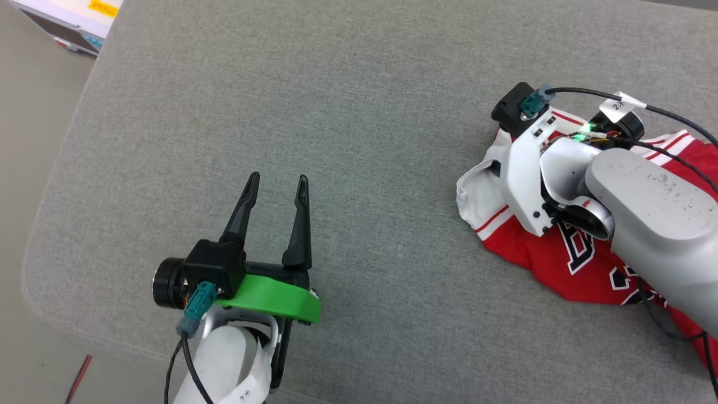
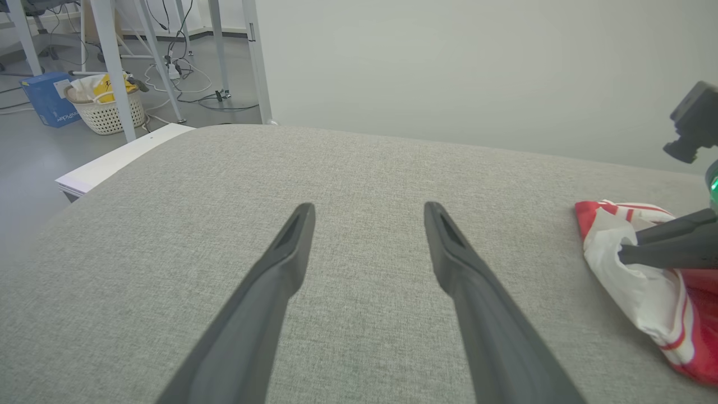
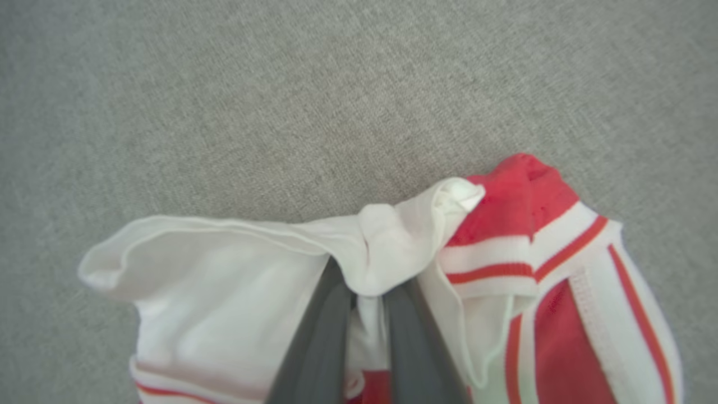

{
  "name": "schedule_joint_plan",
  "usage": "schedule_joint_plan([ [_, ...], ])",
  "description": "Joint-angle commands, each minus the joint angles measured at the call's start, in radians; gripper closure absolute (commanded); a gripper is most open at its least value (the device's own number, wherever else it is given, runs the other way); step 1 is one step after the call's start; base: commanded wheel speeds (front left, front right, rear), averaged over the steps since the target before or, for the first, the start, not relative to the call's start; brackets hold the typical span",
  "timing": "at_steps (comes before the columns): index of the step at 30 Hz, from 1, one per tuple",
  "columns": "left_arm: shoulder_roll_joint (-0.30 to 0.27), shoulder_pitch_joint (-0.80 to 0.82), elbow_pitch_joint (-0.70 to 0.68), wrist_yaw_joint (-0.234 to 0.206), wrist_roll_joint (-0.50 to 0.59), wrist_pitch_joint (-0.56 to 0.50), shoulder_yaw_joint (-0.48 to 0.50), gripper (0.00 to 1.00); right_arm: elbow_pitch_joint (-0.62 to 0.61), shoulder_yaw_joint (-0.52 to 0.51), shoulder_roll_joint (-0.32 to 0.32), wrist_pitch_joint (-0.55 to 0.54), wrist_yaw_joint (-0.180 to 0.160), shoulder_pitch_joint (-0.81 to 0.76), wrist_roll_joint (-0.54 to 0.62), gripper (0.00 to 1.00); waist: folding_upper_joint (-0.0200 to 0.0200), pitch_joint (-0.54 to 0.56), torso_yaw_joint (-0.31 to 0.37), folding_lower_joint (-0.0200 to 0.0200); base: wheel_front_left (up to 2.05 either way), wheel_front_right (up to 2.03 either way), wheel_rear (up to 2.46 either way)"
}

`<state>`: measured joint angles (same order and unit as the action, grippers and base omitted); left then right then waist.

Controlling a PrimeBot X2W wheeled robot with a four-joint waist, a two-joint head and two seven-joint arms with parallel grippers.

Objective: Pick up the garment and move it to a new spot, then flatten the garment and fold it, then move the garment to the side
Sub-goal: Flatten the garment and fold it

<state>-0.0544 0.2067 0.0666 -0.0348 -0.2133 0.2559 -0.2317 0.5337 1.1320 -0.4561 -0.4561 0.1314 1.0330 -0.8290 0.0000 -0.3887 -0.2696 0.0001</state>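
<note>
Two grippers are over the grey padded surface [image 1: 359, 112], and one of them has cloth in it. The right gripper [image 3: 367, 292] is closed almost to nothing on a fold of white fabric at the edge of the garment [image 1: 561, 264]. Its dark fingers [image 3: 320, 348] run up under a bunched white sleeve [image 3: 224, 264], just beside the red-and-white striped trim [image 3: 533, 269]. The tips are buried in the fold, so I cannot tell whether they hold one layer or several. The left gripper [image 1: 279, 179] stands wide open with nothing between its fingers, above bare surface and well apart from the cloth. The garment lies crumpled in a heap at the right side of the surface, red body and black lettering rumpled beneath the right forearm. It looks light, soft and quite limp, so it will likely hang and trail from whatever point is pinched rather than keep any shape. A grip on a sleeve fold should be enough to drag or lift it to a new spot, though thin slick jersey could slide out of a shallow pinch. For flattening, the better holds would probably be the two shoulders or the two hem corners, one per gripper, so the cloth can be drawn taut between them.
</note>
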Motion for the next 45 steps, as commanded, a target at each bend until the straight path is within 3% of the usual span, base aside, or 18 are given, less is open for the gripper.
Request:
schedule_joint_plan([
  [1,0.004,0.020,-0.005,-0.009,-0.003,0.006,-0.004,0.00,0.031,0.033,0.013,0.017,-0.001,0.001,-0.021,1.00,0.0000,-0.011,-0.016,-0.0001,0.00,0.00,0.00],
  [3,0.004,0.019,-0.006,-0.011,-0.001,0.006,-0.003,0.00,0.053,0.069,0.016,0.076,-0.001,0.011,-0.037,1.00,0.0000,-0.003,-0.015,-0.0001,0.00,0.00,0.00],
  [4,0.004,0.016,-0.006,-0.012,0.001,0.006,0.000,0.00,0.058,0.076,0.015,0.105,-0.001,0.013,-0.046,0.57,0.0000,0.003,-0.012,-0.0001,0.00,0.00,0.00],
  [5,0.004,0.012,-0.004,-0.012,0.004,0.006,0.005,0.00,0.059,0.082,0.013,0.147,-0.001,0.017,-0.053,0.00,0.0000,0.013,-0.006,-0.0001,0.00,0.00,0.00],
  [6,0.004,0.008,-0.003,-0.012,0.008,0.006,0.009,0.00,0.058,0.086,0.009,0.181,-0.001,0.021,-0.057,0.00,0.0000,0.021,-0.001,-0.0001,0.00,0.00,0.00],
  [7,0.004,-0.009,0.001,-0.007,0.021,0.006,0.030,0.00,0.041,0.093,-0.013,0.305,-0.001,0.023,-0.071,0.00,0.0000,0.056,0.022,-0.0001,0.00,0.00,0.00],
  [12,0.004,-0.035,0.000,0.010,0.052,0.006,0.068,0.00,-0.018,0.071,-0.079,0.488,-0.001,-0.006,-0.081,0.00,0.0000,0.117,0.065,-0.0001,0.00,0.00,0.00],
  [16,0.000,-0.033,-0.003,0.041,0.086,0.006,0.114,0.00,-0.048,-0.009,-0.135,0.629,-0.001,-0.069,-0.067,0.00,0.0000,0.153,0.100,-0.0001,0.00,0.00,0.00],
  [22,-0.046,0.021,-0.009,0.097,0.121,0.006,0.166,0.00,-0.047,-0.247,-0.157,0.714,-0.001,-0.238,0.019,0.00,0.0000,0.193,0.153,-0.0001,0.00,0.00,0.00],
  [28,-0.119,0.117,0.026,0.147,0.122,0.006,0.156,0.00,-0.147,-0.621,-0.094,0.717,-0.001,-0.486,0.211,0.00,0.0000,0.218,0.203,-0.0001,0.00,0.00,0.00],
  [34,-0.208,0.270,0.119,0.164,0.091,0.004,0.056,0.00,-0.294,-0.902,0.024,0.718,-0.001,-0.741,0.394,0.00,0.0000,0.219,0.237,-0.0001,0.00,0.00,0.00],
  [36,-0.264,0.403,0.166,0.165,0.033,-0.033,-0.071,0.00,-0.366,-1.008,0.103,0.718,-0.001,-0.855,0.469,0.00,0.0000,0.205,0.257,-0.0001,0.00,0.00,0.00],
  [45,-0.371,0.702,0.254,0.165,-0.241,-0.288,-0.411,0.00,-0.440,-1.065,0.210,0.718,-0.001,-0.939,0.557,0.00,0.0000,0.148,0.308,-0.0001,0.00,0.00,0.00],
])
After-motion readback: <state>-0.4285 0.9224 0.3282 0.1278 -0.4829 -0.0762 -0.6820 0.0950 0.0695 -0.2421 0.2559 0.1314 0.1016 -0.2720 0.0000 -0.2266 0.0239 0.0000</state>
